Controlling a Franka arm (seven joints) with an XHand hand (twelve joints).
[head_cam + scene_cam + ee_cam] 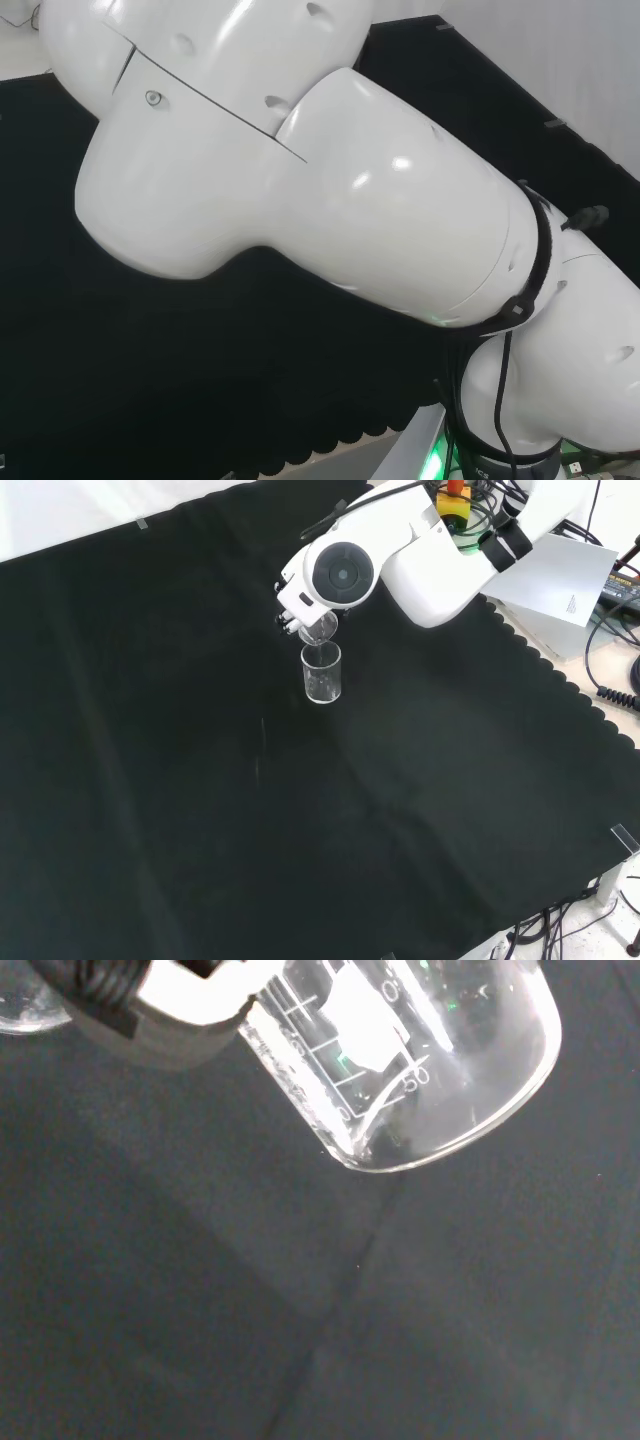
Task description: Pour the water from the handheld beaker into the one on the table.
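Observation:
A clear handheld beaker (320, 630) hangs tilted, its mouth just over the rim of a clear table beaker (322, 672) that stands upright on the black cloth. My hand (292, 602) is shut on the tilted beaker and is mostly hidden behind the arm's white link with the round grey cap (343, 572). Up close in the wrist view, the handheld beaker (420, 1070) shows white scale marks, and a finger (170, 1015) lies against its wall. A curved bit of glass (25, 1010) shows in that view's corner. How much water either beaker holds I cannot tell.
The arm's white links (300, 160) stand across the head view above the black cloth (150, 380). In the front view the cloth's scalloped edge (560, 675) runs down the right, with cables (610, 640) and a white board (560, 580) beyond it.

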